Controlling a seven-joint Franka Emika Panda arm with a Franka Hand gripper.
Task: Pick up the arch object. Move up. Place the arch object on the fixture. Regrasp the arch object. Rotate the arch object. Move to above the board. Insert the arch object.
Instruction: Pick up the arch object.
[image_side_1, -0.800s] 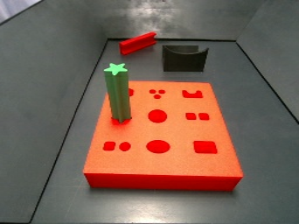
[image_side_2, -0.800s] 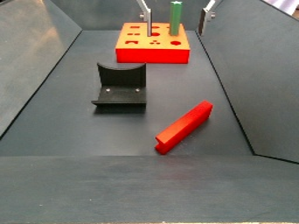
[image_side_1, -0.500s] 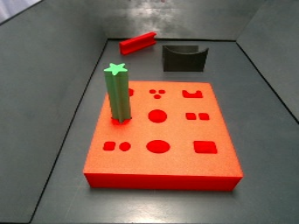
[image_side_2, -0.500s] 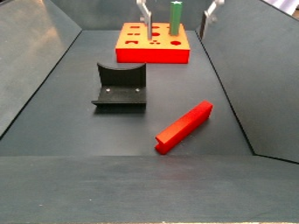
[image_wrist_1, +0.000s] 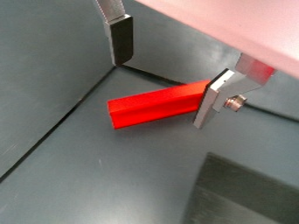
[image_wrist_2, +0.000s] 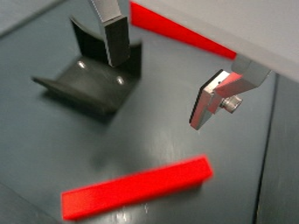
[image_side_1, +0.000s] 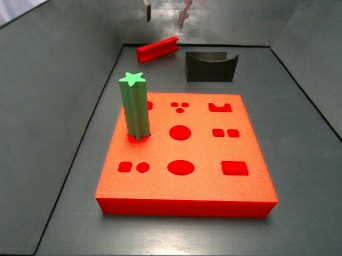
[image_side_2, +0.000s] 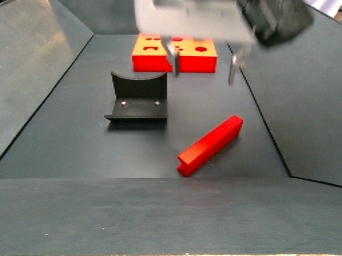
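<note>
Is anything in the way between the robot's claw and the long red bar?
Nothing visible is. The gripper hangs open above the arch object, with only bare floor around the bar. The fixture sits off to one side, apart from both.

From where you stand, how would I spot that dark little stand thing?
Find the big red-orange board; beyond its far edge sits the fixture, beside the red arch object, with the open claw hanging above. It alone is dark grey, with a curved notch on top.
</note>
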